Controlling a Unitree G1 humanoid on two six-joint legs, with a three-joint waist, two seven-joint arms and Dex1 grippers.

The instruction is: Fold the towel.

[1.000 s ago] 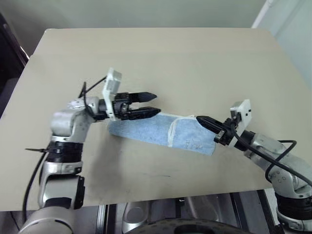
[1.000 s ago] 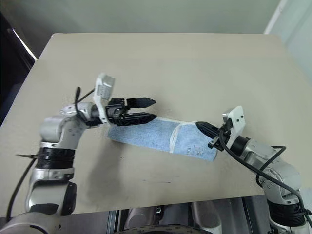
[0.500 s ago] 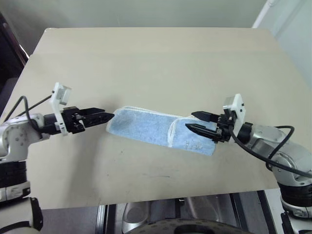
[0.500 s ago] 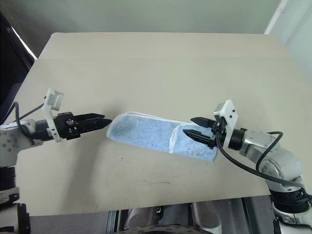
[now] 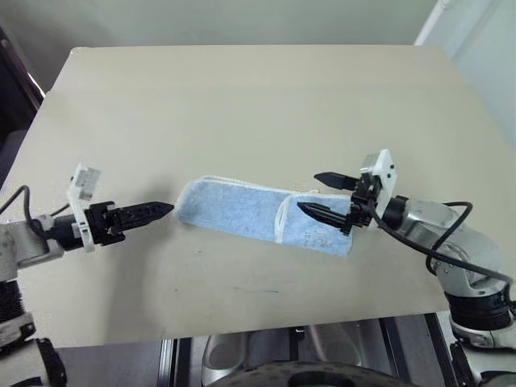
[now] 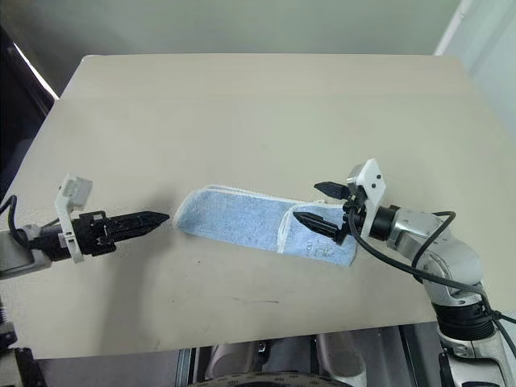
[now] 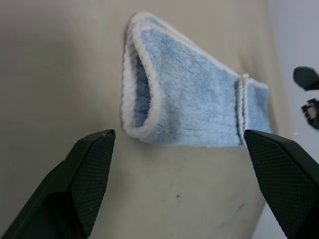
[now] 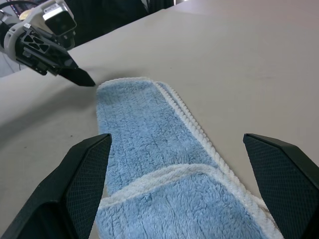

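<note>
So from where I'm standing the towel (image 5: 262, 213) looks pretty much folded already. It's lying flat on the desk (image 5: 258, 97) toward the near edge, as a long narrow light-blue strip running at a slight slant, with one end flapped back over the middle so a white hem crosses it partway along. In the right wrist view you can see the layers stacked, the top flap's white edge curving across the fluffy blue under it. Neither arm has hold of it. The left gripper (image 5: 157, 210) sits just off the strip's left end, jaws spread wide with nothing between them, the rounded folded end lying right in front. The right gripper (image 5: 326, 196) hovers over the right end, also wide open and empty, one finger above the flap and the other out past the far edge. My guess: the folds are done and only tidying is left, maybe one more fold in half if they want a squarer bundle. Can't tell which.
</note>
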